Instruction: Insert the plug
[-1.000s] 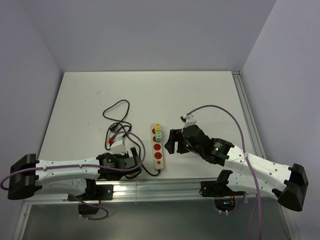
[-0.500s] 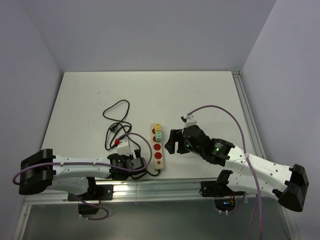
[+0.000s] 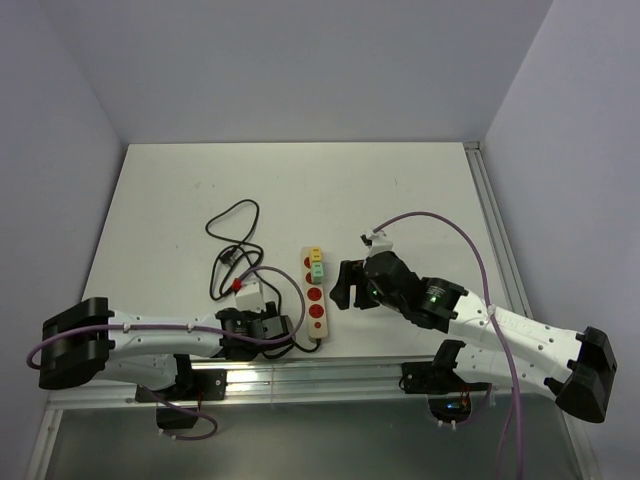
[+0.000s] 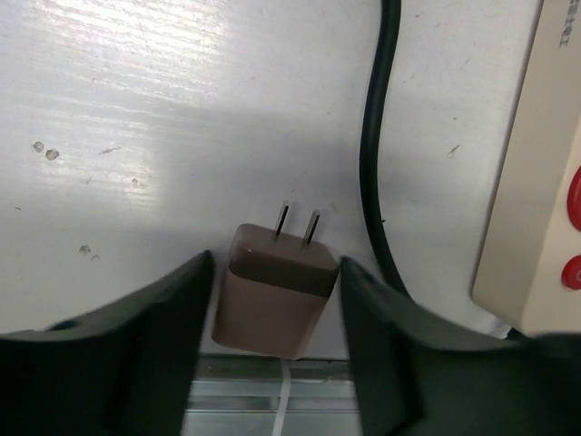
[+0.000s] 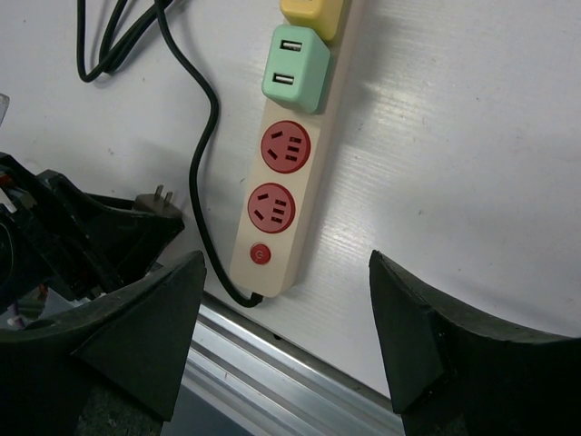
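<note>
Gripper closing on the plug flat on the table, socket not yet reached

Grasping is the step in hand. The left gripper (image 4: 277, 277) straddles the brown plug body, with a finger beside each flank and the jaws still closing, so I judge it merely bracketing the plug rather than clamped on it. The plug lies on the white table (image 4: 136, 109) near its near edge. Its two prongs (image 4: 298, 222) lie level with the surface and point away from the wrist. A black cable (image 4: 377, 136) runs just beside it, and the cream power strip (image 5: 290, 182) lies beyond that cable.

The right gripper (image 5: 286, 272) hangs over the strip's near end with its fingers spread wide and nothing between them. Below it, two red sockets (image 5: 285, 147) stand free. The green adapter (image 5: 295, 77) and a yellow one (image 5: 313, 9) fill the places farther along.

The next move calls for lifting the plug clear of the cable and tipping it so the prongs face downward. It must then be carried across to one of the red sockets and its prongs squared with the slots before pressing. The strip looks light, so the right gripper would probably need to steady it against that push
</note>
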Tool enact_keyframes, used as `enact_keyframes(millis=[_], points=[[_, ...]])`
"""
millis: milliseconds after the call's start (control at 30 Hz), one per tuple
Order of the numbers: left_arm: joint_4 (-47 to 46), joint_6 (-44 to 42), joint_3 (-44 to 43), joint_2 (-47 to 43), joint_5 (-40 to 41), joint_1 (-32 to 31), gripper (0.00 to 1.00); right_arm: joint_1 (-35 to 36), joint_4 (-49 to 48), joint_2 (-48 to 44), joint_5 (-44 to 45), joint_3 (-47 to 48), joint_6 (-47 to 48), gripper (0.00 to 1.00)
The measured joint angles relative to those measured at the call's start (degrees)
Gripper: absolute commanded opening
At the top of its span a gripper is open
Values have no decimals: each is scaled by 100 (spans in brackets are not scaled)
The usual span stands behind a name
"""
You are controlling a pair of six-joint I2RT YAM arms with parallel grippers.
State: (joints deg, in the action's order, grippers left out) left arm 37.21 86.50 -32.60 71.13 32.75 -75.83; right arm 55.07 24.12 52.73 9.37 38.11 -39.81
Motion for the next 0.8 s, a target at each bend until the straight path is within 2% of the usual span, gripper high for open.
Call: enact_keyframes(millis=[33,100,133,167,233,367,500,633,800], points=[[-9,0,28,-24,0,0,45,0,-2,0,-2,0,0,79],[-79,-4,92,-107,-11,0,33,0,-7,0,-2,-4,0,79],[-140,-4,129,-166,-26,0,23,0,-9,0,-4,-11,0,79],[-168,-13,168,-232,-39,0,18,0,-11,0,-9,-20,0,79],[-219,-31,240,-424,-37,0,1,0,-7,7,-17,-22,0,79],[-363,-319,232,-933,-55,127,0,0,-11,61,39,-22,0,77],[-579,-841,-61,-1235,-319,691,0,0,-223,17,63,-76,37,77],[-1119,-1279,-575,-1390,-1027,1436,0,0,-743,-343,-11,-317,210,74],[-1853,-1311,-1036,-1541,-1974,2199,0,57,-1596,-520,-133,-365,476,69]])
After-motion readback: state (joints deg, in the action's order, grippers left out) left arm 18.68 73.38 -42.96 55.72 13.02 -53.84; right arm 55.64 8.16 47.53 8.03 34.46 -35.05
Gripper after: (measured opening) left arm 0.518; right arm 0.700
